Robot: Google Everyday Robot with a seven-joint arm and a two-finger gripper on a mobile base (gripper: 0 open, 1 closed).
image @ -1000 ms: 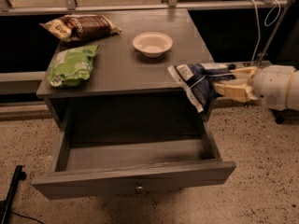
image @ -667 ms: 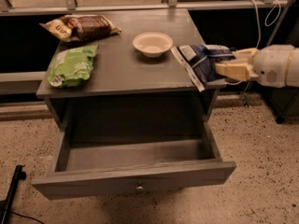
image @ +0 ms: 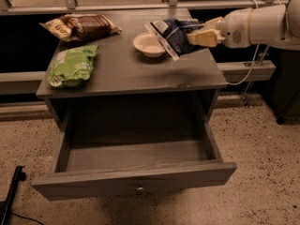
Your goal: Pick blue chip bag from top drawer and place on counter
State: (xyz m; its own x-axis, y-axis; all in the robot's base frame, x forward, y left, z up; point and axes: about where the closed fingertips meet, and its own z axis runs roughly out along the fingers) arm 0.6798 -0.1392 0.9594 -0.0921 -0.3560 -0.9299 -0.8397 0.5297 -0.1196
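Note:
The blue chip bag (image: 169, 35), dark navy with white patches and a white edge, hangs in my gripper (image: 194, 34) above the right rear part of the counter (image: 126, 67). The gripper's cream fingers are opening around the bag's right side, and my arm reaches in from the right. The bag overlaps the right rim of a white bowl. The top drawer (image: 133, 170) stands pulled out below the counter, its inside bare, with a small round knob (image: 139, 189) on its front panel.
A white bowl (image: 147, 44) sits at the counter's back centre. A green bag (image: 71, 65) lies at the counter's left. A brown-and-cream bag (image: 82, 26) lies at the back left. A rail runs behind the counter; speckled floor surrounds the cabinet.
My gripper has carried the blue chip bag from beside the counter's right edge up and left, over the counter's right rear near the bowl.

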